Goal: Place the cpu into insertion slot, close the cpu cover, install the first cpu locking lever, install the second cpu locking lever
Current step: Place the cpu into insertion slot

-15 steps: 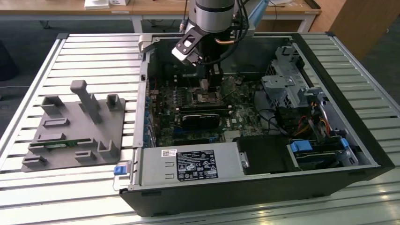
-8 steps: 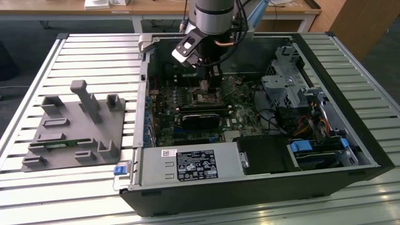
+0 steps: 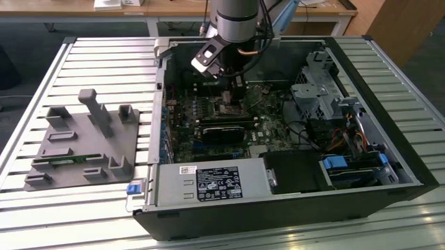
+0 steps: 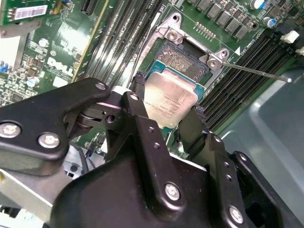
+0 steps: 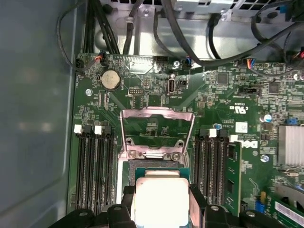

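While the gripper (image 4: 167, 99) pinches the cpu (image 5: 159, 199) between its fingers (image 4: 139, 92), the chip hangs flat, partly over the slot (image 5: 156, 166) — whose bare remainder lies just beyond it, toward the open cover (image 5: 156, 113).

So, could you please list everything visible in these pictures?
table: one, pale slatted, under everything
computer case: one, black, open, on the table
fixture plate: one, grey, on the table, exterior view's left
insertion slot: one, dark, silvery rim, on the green board
cpu: one, silver-grey, gripped at the slot
cpu cover: one, silvery frame, raised open
locking levers: two, thin silvery rods, beside the slot
memory slots: two groups, black, flanking the slot
coin battery: one, silver, on the board
arm: one, grey, reaching into the case
pincer: one, black, shut on the cpu
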Robot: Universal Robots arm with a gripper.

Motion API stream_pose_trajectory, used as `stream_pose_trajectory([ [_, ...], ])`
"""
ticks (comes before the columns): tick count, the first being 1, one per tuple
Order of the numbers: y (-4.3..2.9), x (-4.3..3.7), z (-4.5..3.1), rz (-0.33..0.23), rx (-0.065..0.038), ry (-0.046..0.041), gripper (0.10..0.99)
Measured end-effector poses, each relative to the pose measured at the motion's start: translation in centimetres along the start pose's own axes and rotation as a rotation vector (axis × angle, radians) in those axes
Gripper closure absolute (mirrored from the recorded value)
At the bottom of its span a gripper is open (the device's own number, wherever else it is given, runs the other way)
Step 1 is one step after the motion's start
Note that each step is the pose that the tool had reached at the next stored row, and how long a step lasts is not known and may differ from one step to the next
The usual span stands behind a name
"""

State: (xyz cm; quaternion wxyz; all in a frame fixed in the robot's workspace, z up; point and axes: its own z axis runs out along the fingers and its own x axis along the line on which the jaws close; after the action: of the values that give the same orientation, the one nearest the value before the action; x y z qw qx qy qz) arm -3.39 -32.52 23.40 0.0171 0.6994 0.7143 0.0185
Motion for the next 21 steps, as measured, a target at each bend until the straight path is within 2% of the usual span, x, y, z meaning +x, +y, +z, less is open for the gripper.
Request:
stream_pose_trajectory([
  [12, -0.39, 0.37, 1.41, 0.000, 0.000, 0.0001, 0.553],
  [21, -0.40, 0.37, 1.50, 0.000, 0.000, 0.0001, 0.553],
])
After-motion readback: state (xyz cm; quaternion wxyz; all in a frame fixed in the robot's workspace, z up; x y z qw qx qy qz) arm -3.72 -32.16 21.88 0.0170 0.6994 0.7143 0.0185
